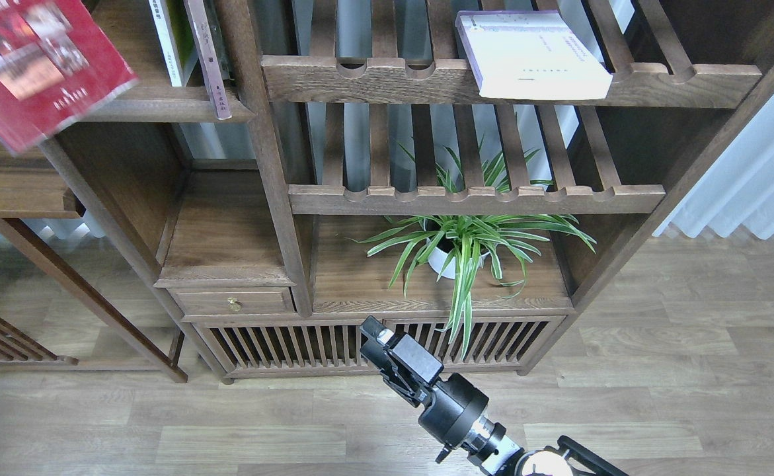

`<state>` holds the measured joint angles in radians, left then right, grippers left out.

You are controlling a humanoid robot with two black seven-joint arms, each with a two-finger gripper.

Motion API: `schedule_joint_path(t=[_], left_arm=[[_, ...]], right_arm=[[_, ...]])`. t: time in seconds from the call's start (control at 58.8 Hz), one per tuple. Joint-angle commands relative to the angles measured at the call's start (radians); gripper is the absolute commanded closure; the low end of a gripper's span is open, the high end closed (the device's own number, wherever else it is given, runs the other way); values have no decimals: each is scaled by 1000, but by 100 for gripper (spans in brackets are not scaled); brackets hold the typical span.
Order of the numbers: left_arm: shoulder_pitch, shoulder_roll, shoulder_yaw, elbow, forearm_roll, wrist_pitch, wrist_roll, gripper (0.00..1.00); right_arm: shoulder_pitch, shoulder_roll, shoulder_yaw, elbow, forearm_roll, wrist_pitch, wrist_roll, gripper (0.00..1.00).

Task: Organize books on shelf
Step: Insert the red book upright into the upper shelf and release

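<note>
Now the red book (36,66) is at the top left corner of the view, tilted and a little blurred, in front of the left part of the solid shelf (162,106); the left gripper that carries it is out of view. On this shelf, right of the red book, the yellow-green and white book (172,46) stands upright, with a thin light purple book (207,59) leaning beside it. Right of the shelf, the white book with purple edge (532,56) lies flat on a slatted shelf (466,79). Far below the shelf, the right gripper (387,350) hangs in front of the low cabinet (281,344); whether its fingers are apart or together, I cannot tell. A potted plant (459,244) stands under the slatted shelf.
</note>
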<state>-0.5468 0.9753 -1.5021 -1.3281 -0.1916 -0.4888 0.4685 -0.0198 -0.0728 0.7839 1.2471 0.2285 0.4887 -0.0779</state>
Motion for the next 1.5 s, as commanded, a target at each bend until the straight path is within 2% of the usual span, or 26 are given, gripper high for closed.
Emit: schedule_joint_path(t=[0.0,0.238,0.442,0.629,0.918,1.122,1.479], left_arm=[[-76,32,5,1,61,0,7,95],[-171,77,46,36,211,0,9,94],[-311,49,146,104,325,0,5,94],[-397,-50,187,164,414,0,4,94],[-453,-184,201,222,547,0,4,94],[-562,-315,258,308,659,0,1,94],[-631,-435,266,406,793,0,-8,94]], right_arm=[[0,11,0,0,0,0,0,1],[-2,25,0,0,-1,0,-2,1],[-3,27,0,0,-3,0,-2,1],[-5,28,0,2,-3,0,-2,1],[-8,28,3,2,-3,0,-2,1],[-8,28,8,3,-1,0,-2,1],[-11,27,12,8,0,0,0,1]])
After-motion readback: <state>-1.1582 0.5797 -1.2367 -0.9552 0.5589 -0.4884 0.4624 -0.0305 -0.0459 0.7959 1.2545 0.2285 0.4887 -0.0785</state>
